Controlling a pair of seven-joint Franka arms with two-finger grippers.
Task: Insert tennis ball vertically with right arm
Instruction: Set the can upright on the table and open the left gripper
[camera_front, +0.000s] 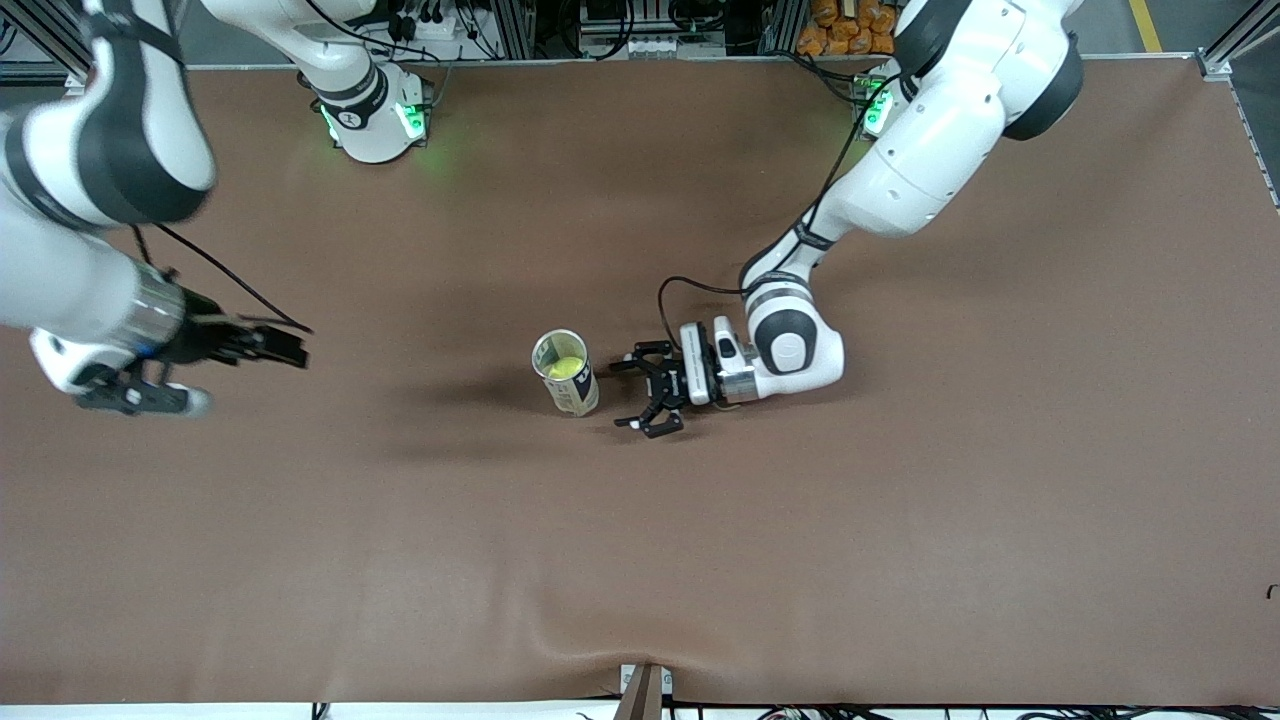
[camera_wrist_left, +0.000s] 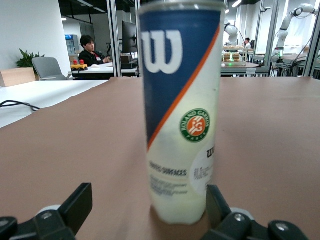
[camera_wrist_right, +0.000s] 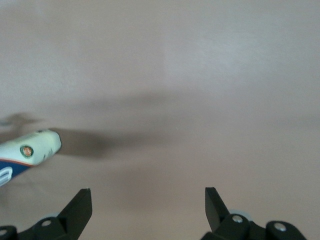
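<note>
A tall Wilson ball can (camera_front: 574, 390) stands upright and open-topped in the middle of the brown table (camera_front: 900, 520). A yellow tennis ball (camera_front: 565, 368) shows inside it. My left gripper (camera_front: 643, 392) lies low at the table beside the can, on the left arm's side, jaws open toward it. In the left wrist view the can (camera_wrist_left: 180, 110) stands just beyond the open fingertips (camera_wrist_left: 80, 205), close to one of them; the left gripper (camera_wrist_left: 149, 207) grips nothing. My right gripper (camera_front: 290, 348) hangs open and empty above the table toward the right arm's end. In the right wrist view it (camera_wrist_right: 148, 202) is open over bare cloth, with the can (camera_wrist_right: 27, 150) at the edge.
The two arm bases (camera_front: 375, 120) stand along the table's edge farthest from the front camera. A black cable (camera_front: 690, 290) loops over the table by the left wrist. A small clamp (camera_front: 645, 690) sits at the table's near edge.
</note>
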